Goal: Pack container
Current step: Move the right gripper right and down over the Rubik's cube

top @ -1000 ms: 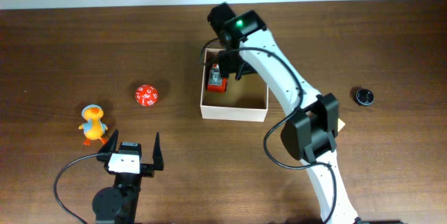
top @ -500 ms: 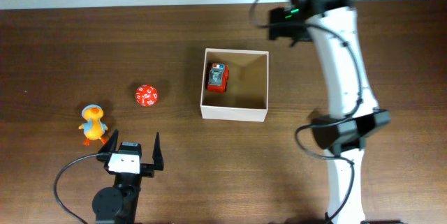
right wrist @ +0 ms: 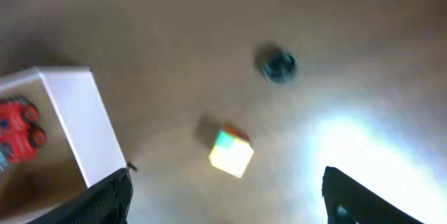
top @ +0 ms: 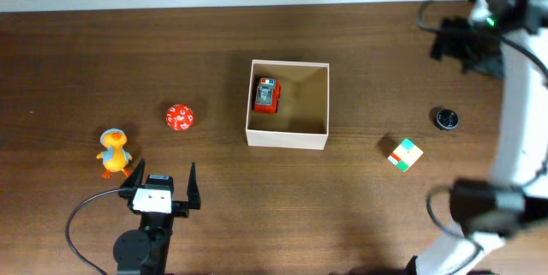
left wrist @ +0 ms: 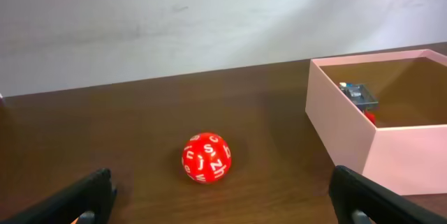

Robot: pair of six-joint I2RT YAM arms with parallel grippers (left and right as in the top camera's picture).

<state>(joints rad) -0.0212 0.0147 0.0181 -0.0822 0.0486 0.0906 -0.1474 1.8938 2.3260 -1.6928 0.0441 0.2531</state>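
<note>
The container (top: 287, 139) is a square white-walled box with a tan inside, at the table's middle. A red toy car (top: 266, 96) lies in its left part. My right gripper (top: 467, 44) is high at the far right, open and empty. In the right wrist view it (right wrist: 227, 203) hangs above a multicoloured cube (right wrist: 231, 151), with the container's wall (right wrist: 77, 123) and the car (right wrist: 17, 130) at left. My left gripper (top: 161, 185) rests open and empty near the front left. Its view (left wrist: 223, 203) faces a red lettered ball (left wrist: 207, 158) and the container (left wrist: 342, 126).
The red ball (top: 180, 117) lies left of the container. A yellow-orange duck (top: 114, 152) stands further left. The cube (top: 404, 152) lies right of the container's front. A small black round object (top: 445, 119) lies at the right, and shows in the right wrist view (right wrist: 279, 65).
My right arm has swung from over the container to the far right, leaving the red car inside. The cube, hidden before, now shows. The left arm has not moved.
</note>
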